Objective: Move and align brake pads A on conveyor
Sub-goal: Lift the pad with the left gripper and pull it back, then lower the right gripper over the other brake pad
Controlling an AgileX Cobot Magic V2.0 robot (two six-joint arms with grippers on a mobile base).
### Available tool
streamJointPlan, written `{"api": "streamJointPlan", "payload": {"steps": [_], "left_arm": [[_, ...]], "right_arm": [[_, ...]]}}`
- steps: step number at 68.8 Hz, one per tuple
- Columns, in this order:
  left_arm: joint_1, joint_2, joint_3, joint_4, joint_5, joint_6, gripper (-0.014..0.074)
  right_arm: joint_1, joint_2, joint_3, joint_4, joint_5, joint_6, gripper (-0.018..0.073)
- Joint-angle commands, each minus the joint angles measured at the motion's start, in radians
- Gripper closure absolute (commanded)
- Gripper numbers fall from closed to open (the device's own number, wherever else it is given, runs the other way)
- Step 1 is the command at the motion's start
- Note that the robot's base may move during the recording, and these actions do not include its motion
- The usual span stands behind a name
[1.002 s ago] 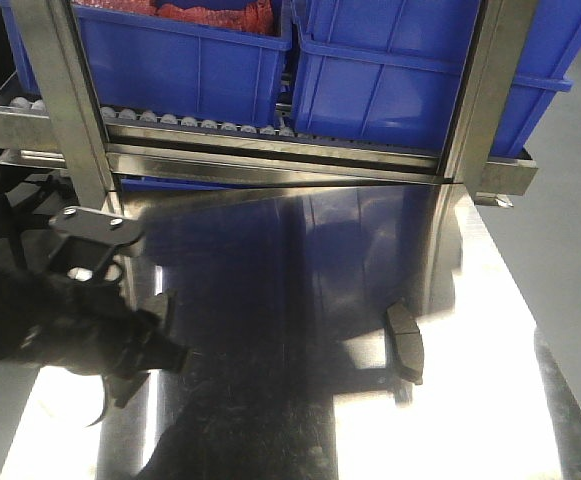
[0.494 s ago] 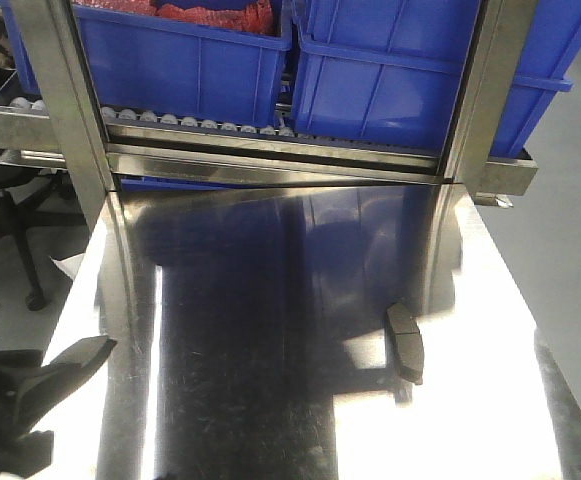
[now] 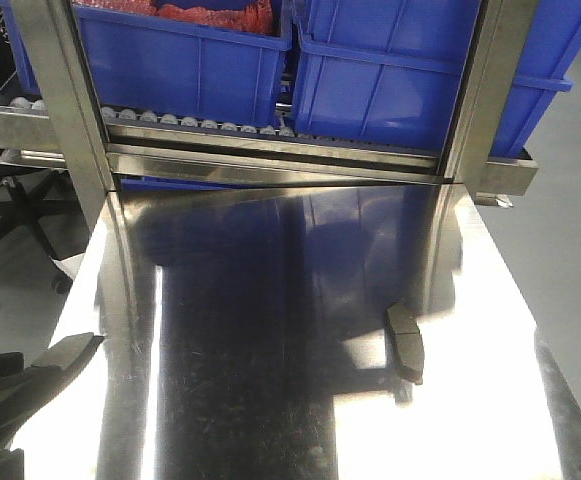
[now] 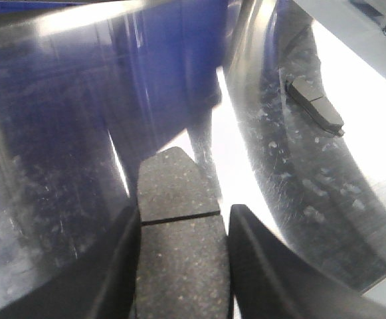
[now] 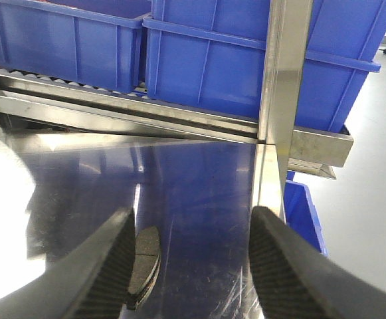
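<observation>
- Left claw (image 4: 183, 212) is clenched on a pad, call it the held pad (image 4: 178, 189). One finger sits on each long edge, and the gritty grey face points up at my wrist cam.
- The held pad sticks out past my fingertips, and its centre groove runs straight across between them.
- It's up over the steel table (image 3: 270, 400), not lying on it. In the front view my left claw is way down in the bottom-left corner, right around the table's left edge.
- There's a second one, the loose pad (image 3: 404, 342). It lies flat on the table towards the right side, well apart from my left claw. It's dark and curved, with the groove across the middle.
- Right claw (image 5: 191, 222) is released, fingers spread wide with nothing between them.
- In the right wrist view the loose pad shows low down, just beside one finger and partly hidden behind it. Can't tell if they touch.
- The table is super shiny, with lots of glare patches and blue reflections.
- Behind the table is a roller rack (image 3: 200, 125) with steel posts (image 3: 65, 110), carrying big blue bins (image 3: 190, 60).
- One bin has something red (image 3: 210, 12) in it.
- Off to the left on the floor there's an office chair base (image 3: 25, 205).
</observation>
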Motion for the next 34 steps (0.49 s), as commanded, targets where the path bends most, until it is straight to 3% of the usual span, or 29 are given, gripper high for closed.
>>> {"api": "streamJointPlan", "payload": {"steps": [1,34], "left_arm": [[-0.005,-0.003,-0.029,0.000,-0.103,-0.008,0.0604],[-0.005,-0.003,-0.029,0.000,-0.101,-0.008,0.0604]], "right_arm": [[0.000,0.010,-0.027,-0.003,-0.071,-0.005,0.0189],[0.000,0.010,-0.027,-0.003,-0.072,-0.005,0.0189]]}}
